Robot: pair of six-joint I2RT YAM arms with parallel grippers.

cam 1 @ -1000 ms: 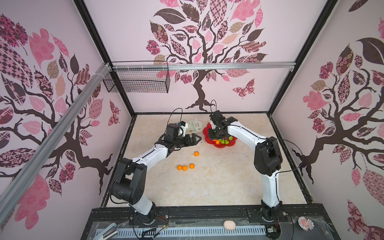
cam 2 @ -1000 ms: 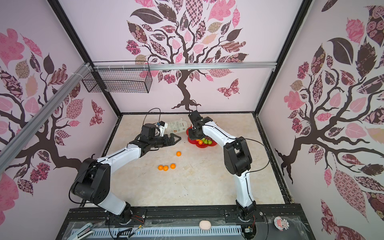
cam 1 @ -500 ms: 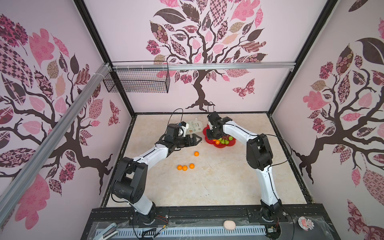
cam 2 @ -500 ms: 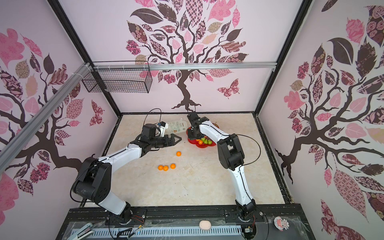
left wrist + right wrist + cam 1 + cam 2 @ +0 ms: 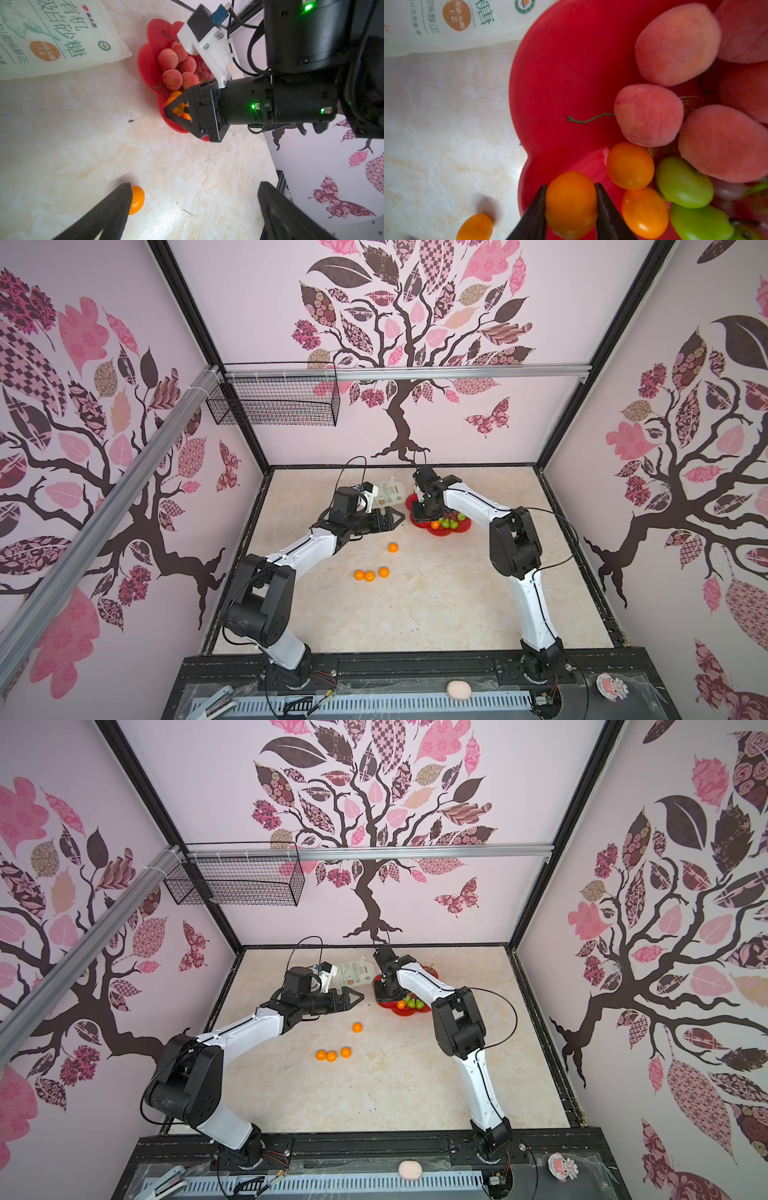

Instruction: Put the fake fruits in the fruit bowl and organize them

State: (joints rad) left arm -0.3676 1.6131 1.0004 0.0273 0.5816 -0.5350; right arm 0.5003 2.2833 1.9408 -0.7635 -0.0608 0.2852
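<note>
The red scalloped fruit bowl sits at the back middle of the table. It holds pink peaches, green pears and two tangerines. My right gripper hangs low over the bowl's left rim, shut on a tangerine with a finger against each side. My left gripper is open and wide, just left of the bowl. A loose tangerine lies beside one of its fingers. Three more tangerines lie in a row nearer the front.
A white printed pouch lies flat behind the left gripper, touching the bowl's back-left rim. A black wire basket hangs on the back wall at upper left. A pale pink oval lump rests on the front rail.
The right arm's elbow has swung in while its gripper stayed over the bowl's left side with the tangerine. The left arm has hardly moved.
</note>
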